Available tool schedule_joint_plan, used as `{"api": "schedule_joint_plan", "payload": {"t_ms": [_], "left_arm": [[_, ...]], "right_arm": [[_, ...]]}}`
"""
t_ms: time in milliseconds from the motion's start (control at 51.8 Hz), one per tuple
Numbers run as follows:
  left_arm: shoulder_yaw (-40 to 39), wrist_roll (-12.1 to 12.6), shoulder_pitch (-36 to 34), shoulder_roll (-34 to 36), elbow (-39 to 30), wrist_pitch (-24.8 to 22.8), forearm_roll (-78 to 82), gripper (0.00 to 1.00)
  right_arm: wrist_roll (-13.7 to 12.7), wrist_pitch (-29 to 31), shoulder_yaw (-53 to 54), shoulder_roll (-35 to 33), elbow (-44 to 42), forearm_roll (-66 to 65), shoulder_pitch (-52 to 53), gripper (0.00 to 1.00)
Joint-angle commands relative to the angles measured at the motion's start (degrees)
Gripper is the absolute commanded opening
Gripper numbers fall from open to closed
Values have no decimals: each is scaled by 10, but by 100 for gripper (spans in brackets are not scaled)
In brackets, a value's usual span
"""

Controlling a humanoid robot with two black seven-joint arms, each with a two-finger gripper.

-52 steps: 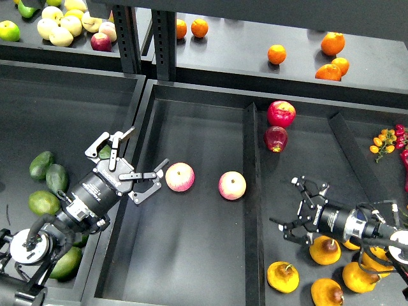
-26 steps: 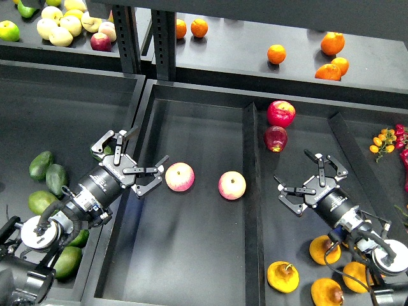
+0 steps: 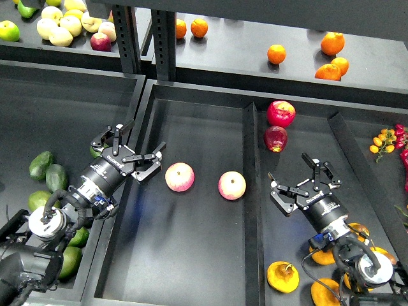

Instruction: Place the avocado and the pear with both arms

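Note:
Several dark green avocados (image 3: 56, 177) lie in the left bin, left of my left arm. My left gripper (image 3: 144, 140) is open and empty, above the wall between the left bin and the middle tray, left of a pink-yellow apple (image 3: 180, 176). A green fruit (image 3: 95, 152) shows partly behind it. Several golden pears (image 3: 283, 276) lie at the front of the right compartment, some hidden under my right arm. My right gripper (image 3: 292, 171) is open and empty, above bare floor, up and left of the pears.
A second pink-yellow apple (image 3: 232, 185) lies in the middle tray by the divider (image 3: 250, 191). Two red apples (image 3: 275, 138) sit at the back of the right compartment. Oranges (image 3: 276, 54) and pale fruit (image 3: 61, 27) are on the back shelf. Small tomatoes (image 3: 382, 140) lie far right.
My right arm swung up and away from the pears and the gripper now points up-left. My left gripper drew slightly back and left. Both stayed open and empty.

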Motion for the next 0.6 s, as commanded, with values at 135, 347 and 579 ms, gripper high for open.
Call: {"api": "schedule_joint_plan", "payload": {"t_ms": [135, 347, 579], "left_arm": [[17, 0, 1, 0, 7, 0, -60, 99], [25, 0, 12, 0, -14, 0, -62, 99], [39, 0, 42, 0, -59, 0, -61, 99]], "right_arm": [[0, 16, -10, 0, 18, 5, -17, 99], [25, 16, -47, 0, 36, 34, -40, 99], [25, 16, -90, 0, 88, 72, -80, 99]]}}
